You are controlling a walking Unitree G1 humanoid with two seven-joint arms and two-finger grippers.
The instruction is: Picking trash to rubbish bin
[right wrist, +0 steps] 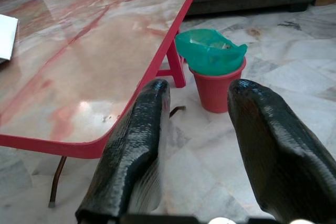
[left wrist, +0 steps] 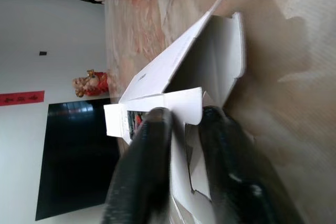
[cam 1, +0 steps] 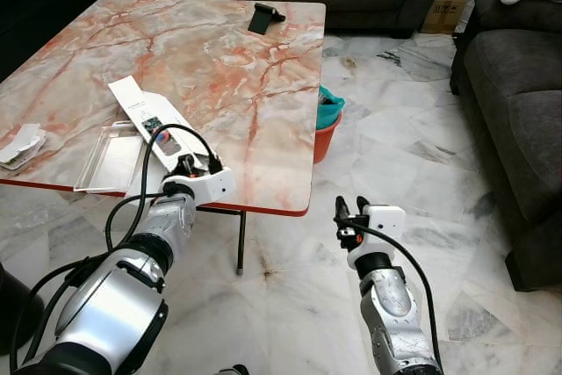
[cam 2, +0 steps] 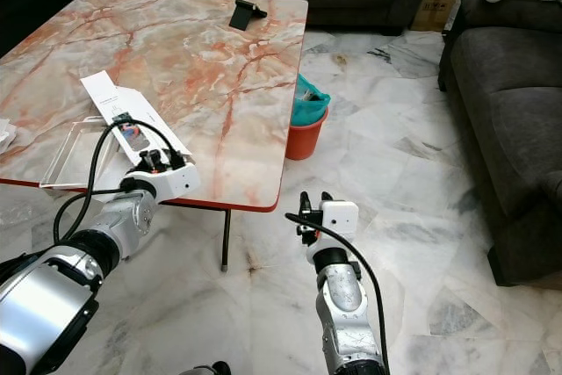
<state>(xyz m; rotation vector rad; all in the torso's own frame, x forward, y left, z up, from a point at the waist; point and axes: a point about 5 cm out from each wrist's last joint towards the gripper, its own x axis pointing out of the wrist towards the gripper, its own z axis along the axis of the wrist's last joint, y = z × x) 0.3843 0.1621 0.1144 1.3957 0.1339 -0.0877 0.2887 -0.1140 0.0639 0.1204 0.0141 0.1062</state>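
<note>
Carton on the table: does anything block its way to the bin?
Nothing visible does. The left gripper is closed on a flap of the carton near the table edge; the bin stands on open floor beside it.

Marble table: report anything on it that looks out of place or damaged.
A torn-open white carton stands hollow near the marble table's front edge, flaps splayed, partly over a clear plastic tray. The left end effector is closed on one flap. Crumpled paper sits at the left edge. These look like trash.

Marble-top table (cam 1: 219,68) — pale marble floor (cam 1: 395,147), dark sofas (cam 1: 518,103).
</note>
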